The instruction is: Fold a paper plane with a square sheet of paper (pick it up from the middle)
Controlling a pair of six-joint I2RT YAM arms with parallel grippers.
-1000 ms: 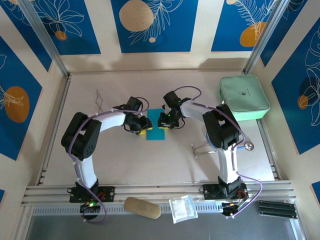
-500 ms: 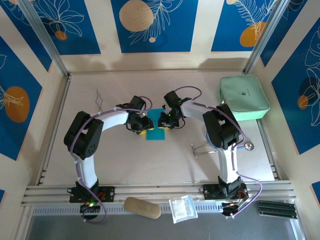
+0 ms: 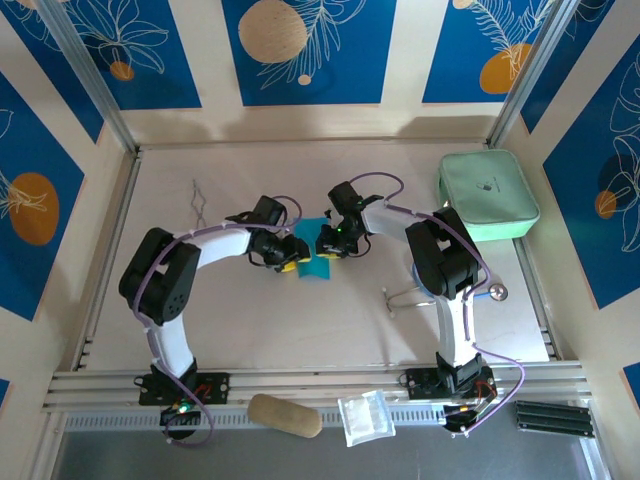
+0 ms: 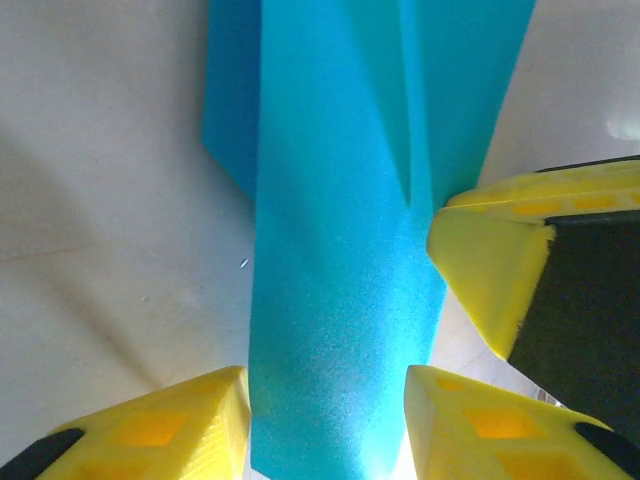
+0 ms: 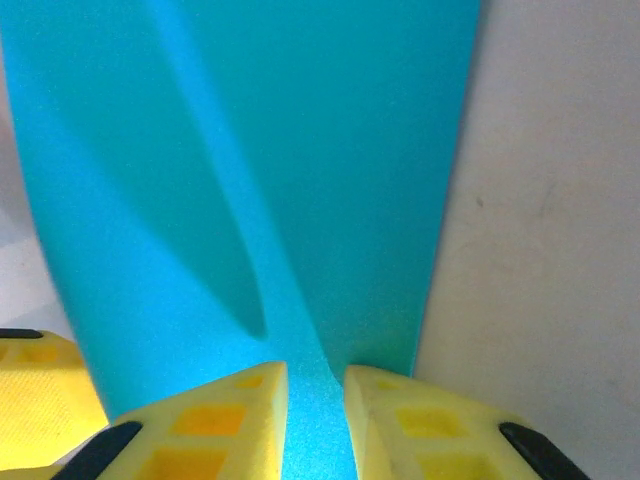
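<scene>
The sheet of paper (image 3: 312, 268) lies on the table well to the left of the mint-green pouch (image 3: 487, 195) and slightly below it in the overhead view. It is already creased into a narrower shape, with a diagonal fold across it. Both grippers meet over it: the right gripper (image 3: 328, 249) on the side facing the pouch, the left gripper (image 3: 289, 262) on the side away from the pouch.

In the right wrist view the fingers (image 5: 225, 425) are nearly together and pinch a raised ridge of the paper. In the left wrist view the fingers (image 4: 165, 435) stand part-spread with a strip of paper filling the gap — whether they squeeze it or merely straddle it I cannot tell.

The main danger, as I judge it, is the thin paper itself. If the two arms draw apart, toward and away from the pouch, while both have hold, the sheet could tear or crumple at the pinch. If the left hold is loose, the strip may slide out and the next crease land crooked — a skewed fold spoils the dart's symmetry. The fingertips also work very close together, so a small misjudged move could knock one gripper against the other.
</scene>
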